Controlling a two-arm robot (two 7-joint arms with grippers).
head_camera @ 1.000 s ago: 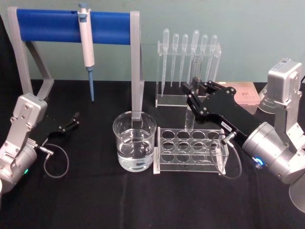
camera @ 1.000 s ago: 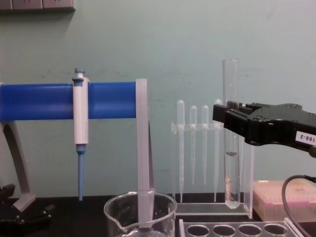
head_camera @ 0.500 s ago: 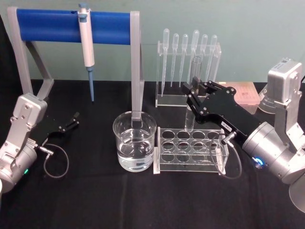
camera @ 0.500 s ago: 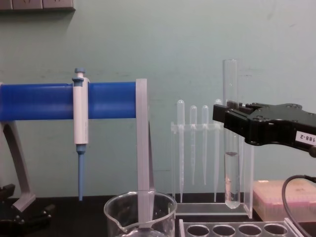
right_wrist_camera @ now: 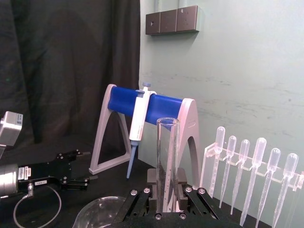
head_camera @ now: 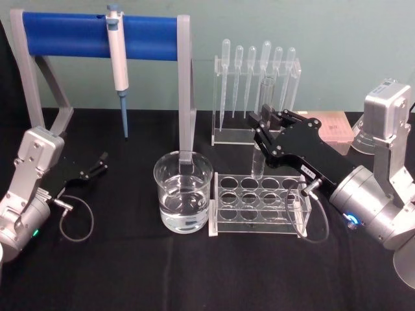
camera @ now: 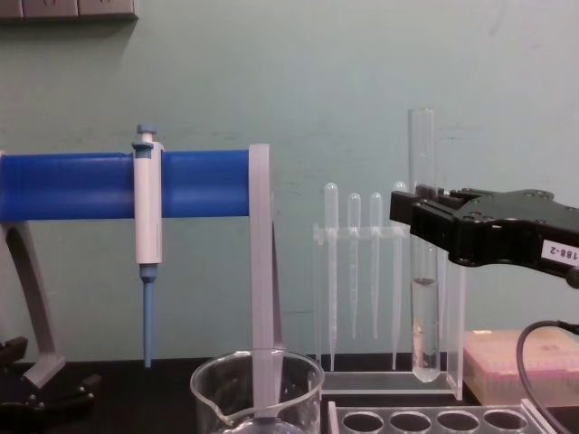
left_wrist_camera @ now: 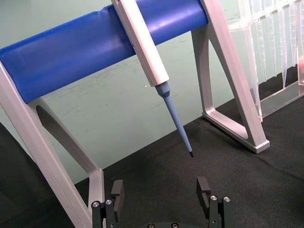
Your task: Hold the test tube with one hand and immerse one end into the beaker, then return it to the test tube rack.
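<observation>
Chest view: the right end effector is clamped on the test tube about mid-length. The tube is upright with some liquid in its lower part. Its rounded bottom hangs above the test tube rack, to the right of the beaker. The left end effector is parked above the worktop at far left, jaws apart.

We cannot tell whether the dip is done. We judge the carry toward the beaker to be in hand. To do it well, we keep the tube vertical, hold its bottom above the beaker rim while crossing, centre it over the water, then lower slowly so only the end goes under and glass does not strike glass.

Against the frames one second and half a second back, we find no shift in tube, end effector or liquid level. The arm appears paused.
</observation>
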